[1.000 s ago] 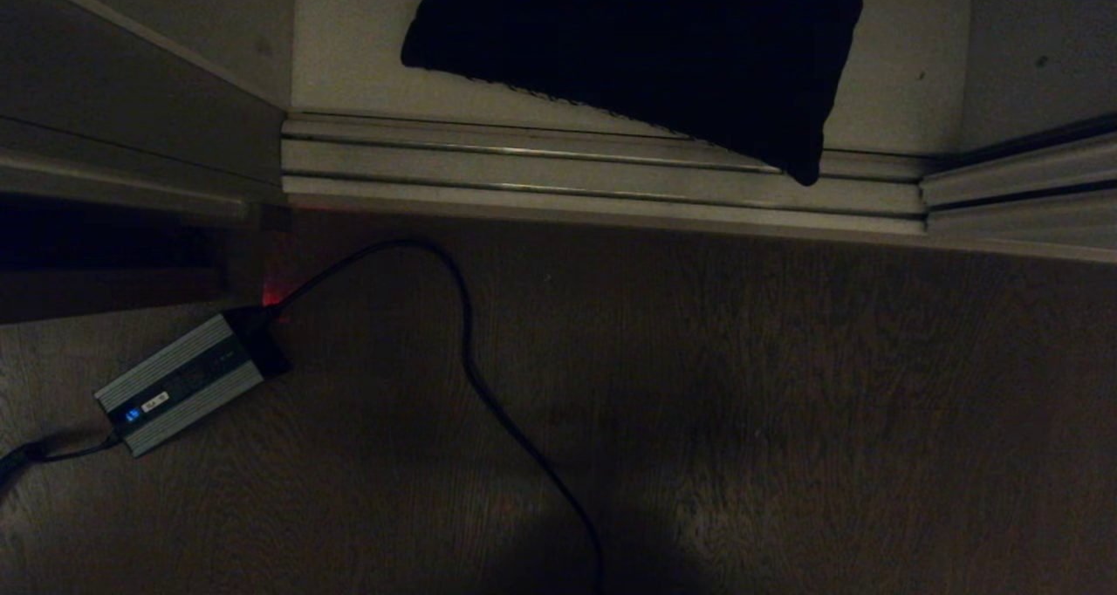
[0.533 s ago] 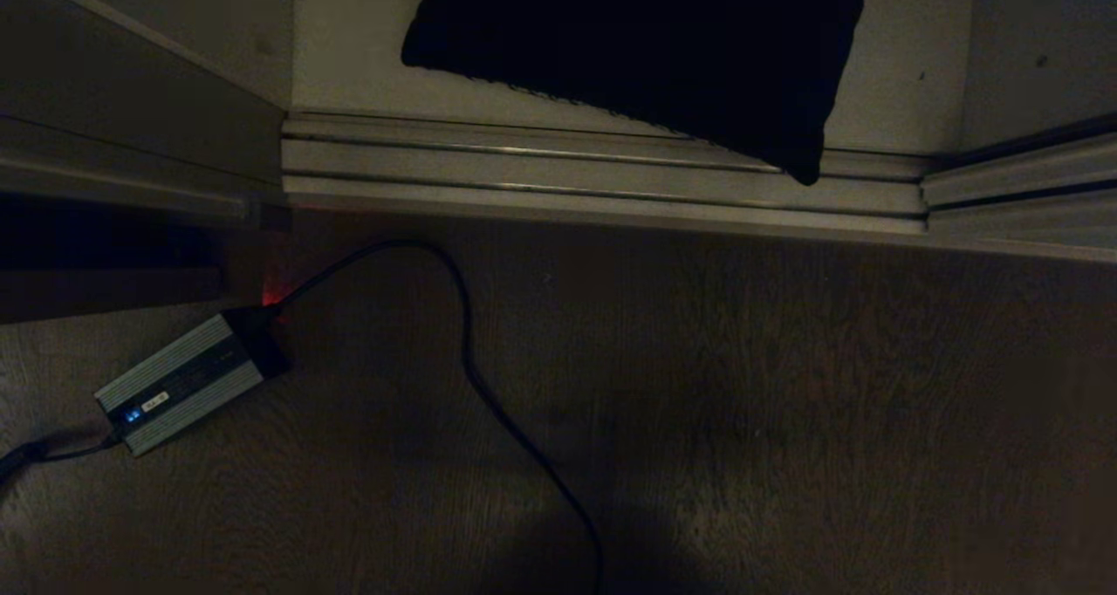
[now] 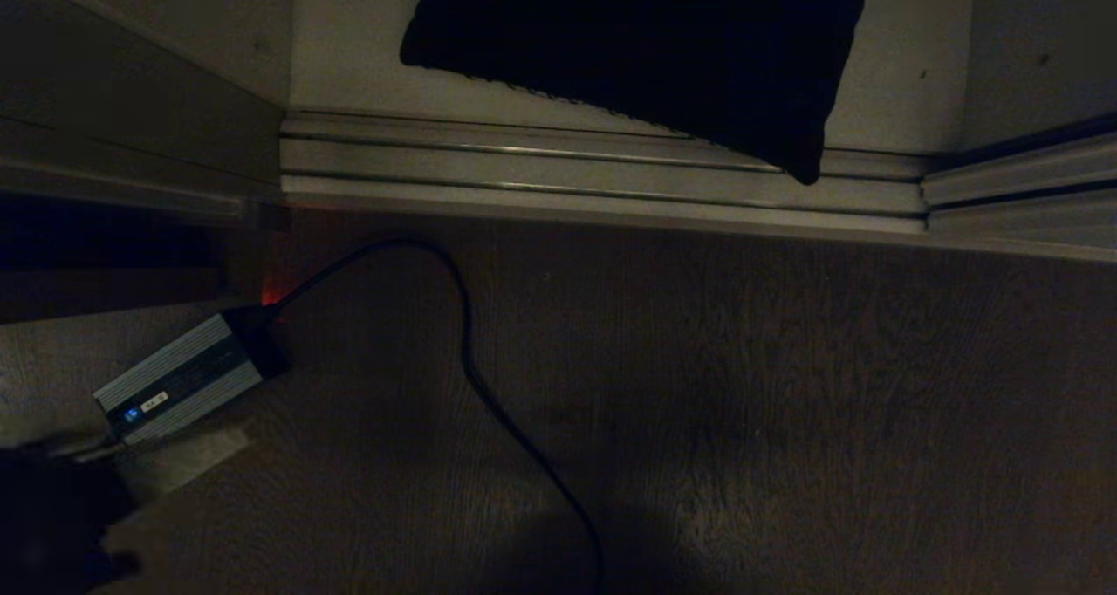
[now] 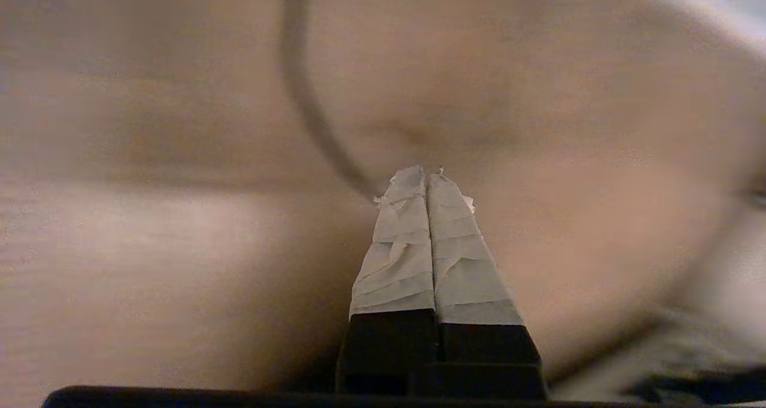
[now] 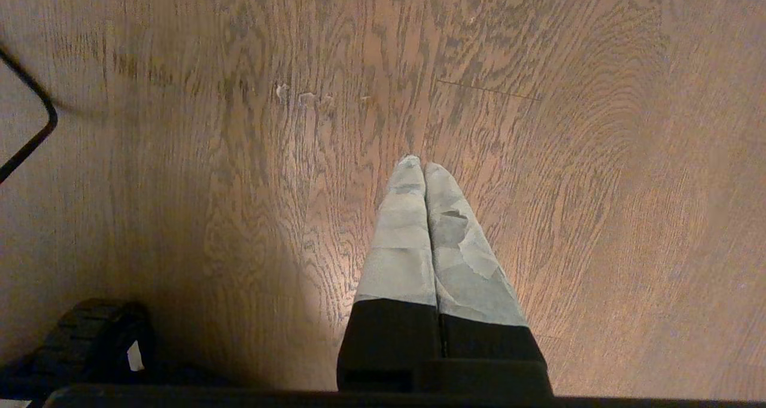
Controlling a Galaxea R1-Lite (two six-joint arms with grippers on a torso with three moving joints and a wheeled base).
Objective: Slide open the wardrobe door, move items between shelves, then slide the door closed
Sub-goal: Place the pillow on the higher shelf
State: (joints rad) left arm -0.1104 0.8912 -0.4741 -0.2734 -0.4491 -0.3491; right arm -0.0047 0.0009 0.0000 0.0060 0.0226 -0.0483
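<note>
A dark cushion [image 3: 637, 45] lies on the off-white bottom shelf [image 3: 349, 54] of the open wardrobe, one corner hanging over the floor track [image 3: 602, 176]. Pale grey door panels stand at the left [image 3: 131, 98] and right [image 3: 1038, 45] of the opening. In the head view's lower left corner my left arm [image 3: 52, 525] shows only as a dark shape. Its gripper [image 4: 426, 171] is shut on nothing above the wood floor. My right gripper [image 5: 419, 164] is also shut and empty, pointing down at the floor.
A small silver box [image 3: 179, 384] lies on the wood floor at the left, and its black cable [image 3: 467, 351] loops across the middle. The robot's black wheel [image 5: 90, 336] shows in the right wrist view.
My left arm has swung up into the lower left corner of the head view. The cushion, doors and silver box have not moved.
</note>
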